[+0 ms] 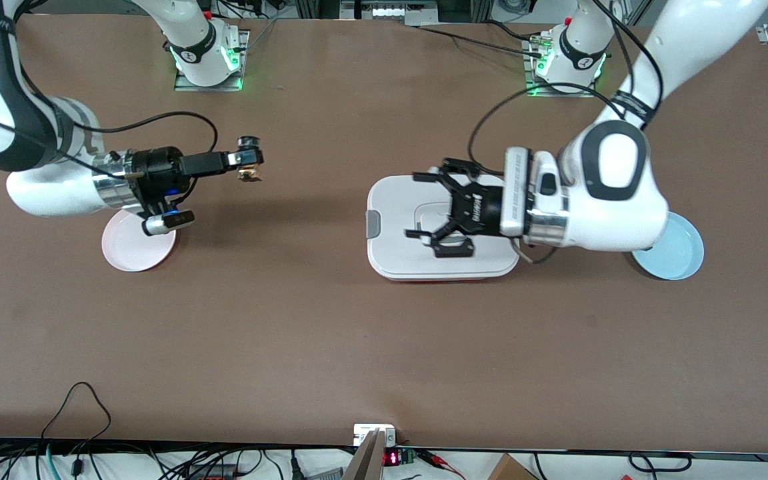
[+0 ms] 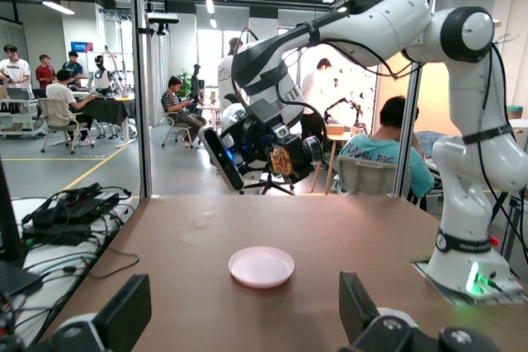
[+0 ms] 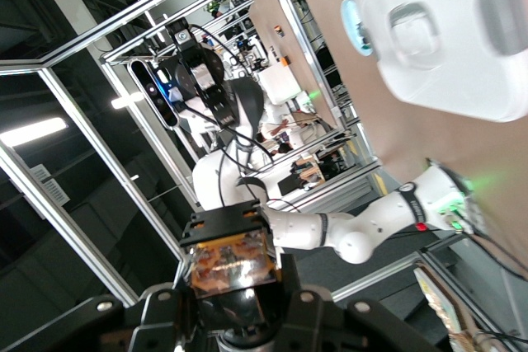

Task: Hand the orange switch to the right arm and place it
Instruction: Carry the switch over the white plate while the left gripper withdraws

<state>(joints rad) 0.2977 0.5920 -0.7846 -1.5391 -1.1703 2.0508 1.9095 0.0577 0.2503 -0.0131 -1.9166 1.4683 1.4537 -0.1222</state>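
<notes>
Right gripper (image 1: 249, 162), clamped shut on the orange switch (image 1: 251, 174), hangs over bare counter (image 1: 291, 333) with the pink plate (image 1: 137, 250) back below its wrist. Left gripper (image 1: 443, 213), spread wide and empty, moves over the white lidded box (image 1: 391, 260). Risk: so small a pinch could let the switch slip off-plate. Its body is largely hidden between the fingers.

"FRANKA" is printed on the left gripper.

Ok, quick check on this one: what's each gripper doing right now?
Left gripper: open, empty, over the white lidded container.
Right gripper: shut on the orange switch, up over bare table beside the pink plate.
</notes>
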